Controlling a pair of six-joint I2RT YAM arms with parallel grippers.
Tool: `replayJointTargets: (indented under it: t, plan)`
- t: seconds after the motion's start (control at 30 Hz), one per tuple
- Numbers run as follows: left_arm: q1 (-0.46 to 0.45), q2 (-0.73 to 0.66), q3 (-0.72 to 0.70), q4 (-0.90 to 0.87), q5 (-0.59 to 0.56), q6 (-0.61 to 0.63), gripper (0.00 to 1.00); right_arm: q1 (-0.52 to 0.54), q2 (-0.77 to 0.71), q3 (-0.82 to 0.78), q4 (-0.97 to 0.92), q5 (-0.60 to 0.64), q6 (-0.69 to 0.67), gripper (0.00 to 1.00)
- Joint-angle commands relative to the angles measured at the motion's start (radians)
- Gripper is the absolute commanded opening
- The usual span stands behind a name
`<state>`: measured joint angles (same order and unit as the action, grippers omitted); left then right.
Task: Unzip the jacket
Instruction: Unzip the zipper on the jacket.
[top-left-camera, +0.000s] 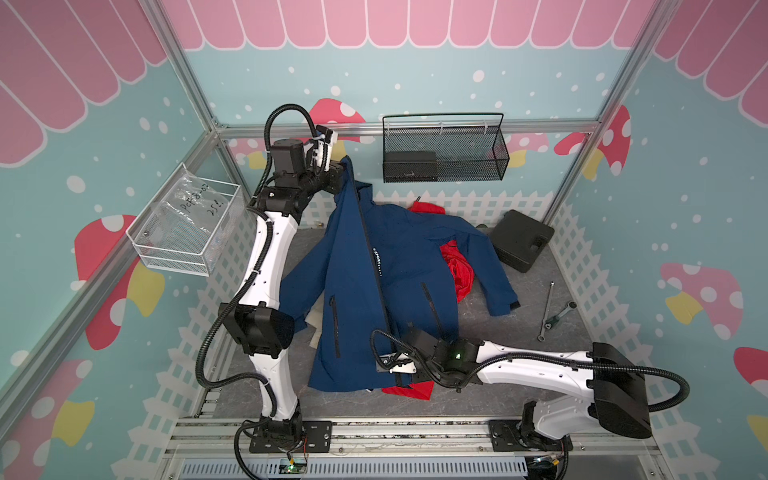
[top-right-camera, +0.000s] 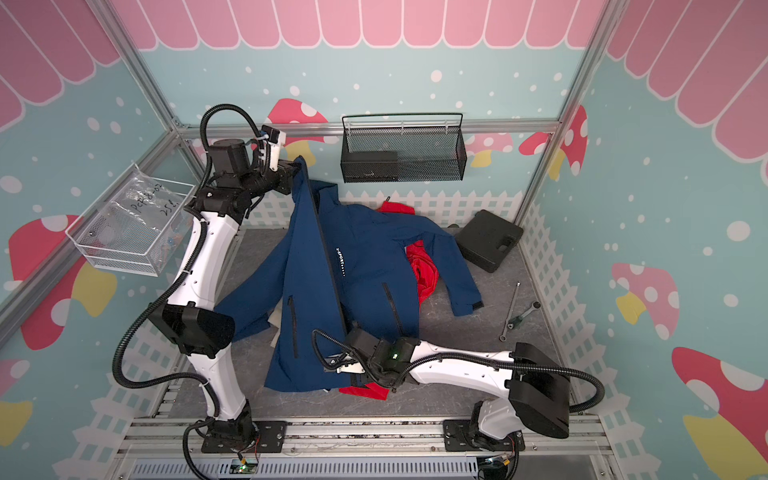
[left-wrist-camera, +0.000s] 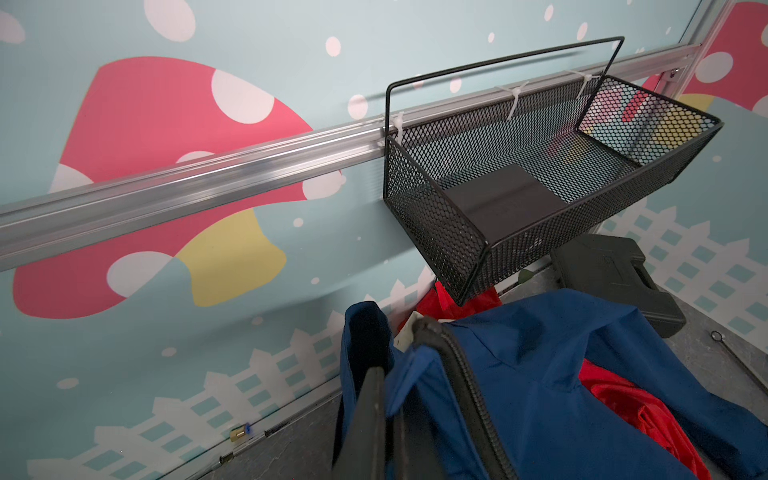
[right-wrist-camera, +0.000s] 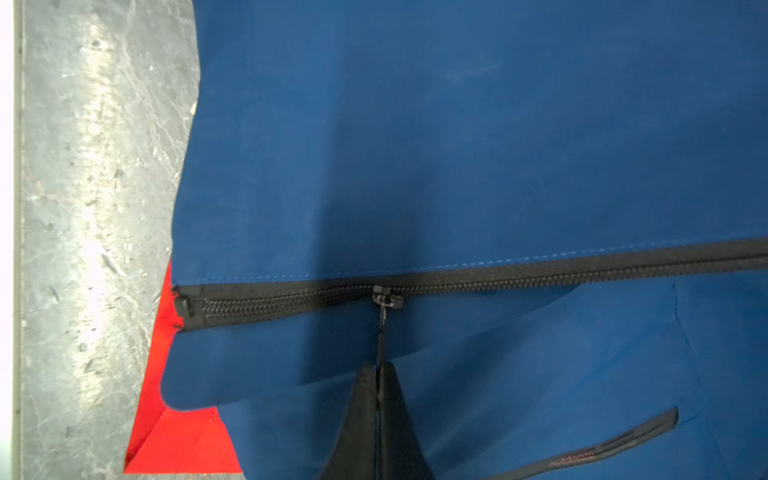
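The blue jacket (top-left-camera: 374, 270) lies across the middle of the table (top-left-camera: 519, 332), its collar (left-wrist-camera: 365, 332) pinched by the left gripper (top-left-camera: 340, 168) near the back edge, the right gripper (right-wrist-camera: 379, 368) pinching the zipper pull (right-wrist-camera: 380, 332) near the hem (right-wrist-camera: 183, 199); next, I think, tug it to the end.

You had one navy-blue fabric jacket (top-left-camera: 353, 257), one red cloth (top-left-camera: 462, 272), two wire-mesh baskets (top-left-camera: 469, 166) (top-left-camera: 178, 259), one black plastic case (top-left-camera: 521, 241), two metal tools (top-left-camera: 561, 314) (top-left-camera: 546, 311).

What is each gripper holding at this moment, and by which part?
The left gripper is shut on the blue jacket at its raised collar edge. The right gripper pinches the zipper pull near the hem.
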<state>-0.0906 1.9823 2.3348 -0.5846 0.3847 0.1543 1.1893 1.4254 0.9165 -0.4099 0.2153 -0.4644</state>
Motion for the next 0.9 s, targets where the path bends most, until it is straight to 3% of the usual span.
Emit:
replayJointTargets:
  t: [0.0,0.23,0.53,0.67,0.87]
  plan:
    - [0.006,0.012,0.05,0.149,-0.062,-0.03,0.0,0.019,-0.002,-0.031,-0.109,-0.069,0.019,0.0]
    - [-0.003,0.013,0.05,0.167,-0.182,-0.058,0.0,0.036,-0.005,-0.039,-0.13,-0.091,0.036,0.0]
    - [-0.003,0.013,0.047,0.18,-0.243,-0.075,0.0,0.059,-0.034,-0.07,-0.151,-0.114,0.047,0.0]
    - [-0.003,0.013,0.051,0.189,-0.342,-0.123,0.0,0.072,-0.053,-0.081,-0.163,-0.146,0.051,0.0]
    - [-0.003,0.01,0.049,0.183,-0.376,-0.108,0.0,0.081,-0.08,-0.091,-0.176,-0.138,0.041,0.0]
